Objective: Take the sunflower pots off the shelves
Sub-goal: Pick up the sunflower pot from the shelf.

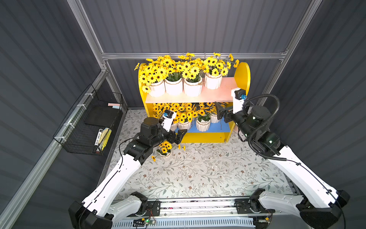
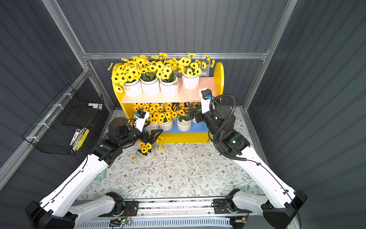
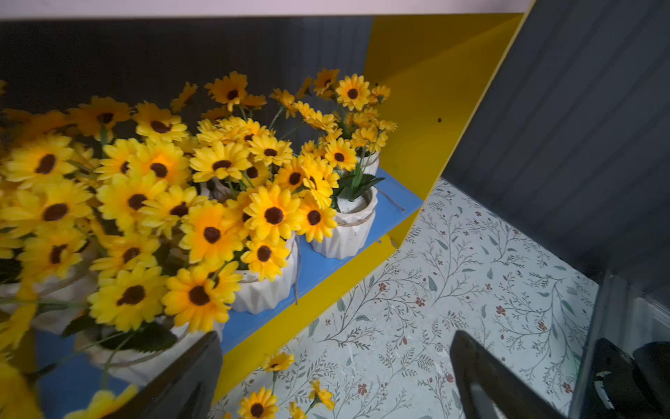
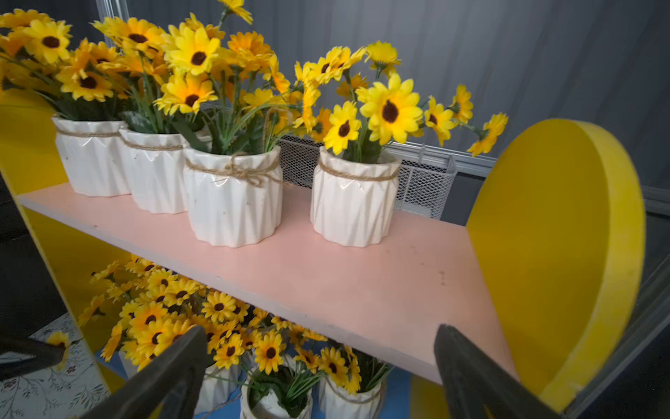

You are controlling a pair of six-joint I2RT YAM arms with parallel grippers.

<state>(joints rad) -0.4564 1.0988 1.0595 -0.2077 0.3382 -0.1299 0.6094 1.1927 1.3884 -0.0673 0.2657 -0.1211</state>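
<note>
The shelves (image 1: 242, 75) stand at the back of the table, with a pink upper board (image 1: 217, 93) and a blue lower board (image 1: 217, 126). Several sunflower pots line the upper board, the rightmost (image 4: 353, 206) standing apart from the others. More pots (image 3: 350, 232) crowd the lower board. One sunflower pot (image 1: 165, 155) stands on the table in front of the unit's left end. My left gripper (image 1: 181, 135) hangs open just above and behind it, holding nothing (image 3: 333, 381). My right gripper (image 1: 218, 111) is open and empty at the right front of the unit, level with the pink board's front edge (image 4: 319, 370).
A black wire basket (image 1: 89, 123) with markers hangs on the left wall. A white mesh basket (image 4: 424, 181) sits behind the shelves. The floral tablecloth (image 1: 198, 174) spreads in front. Grey walls close in on both sides.
</note>
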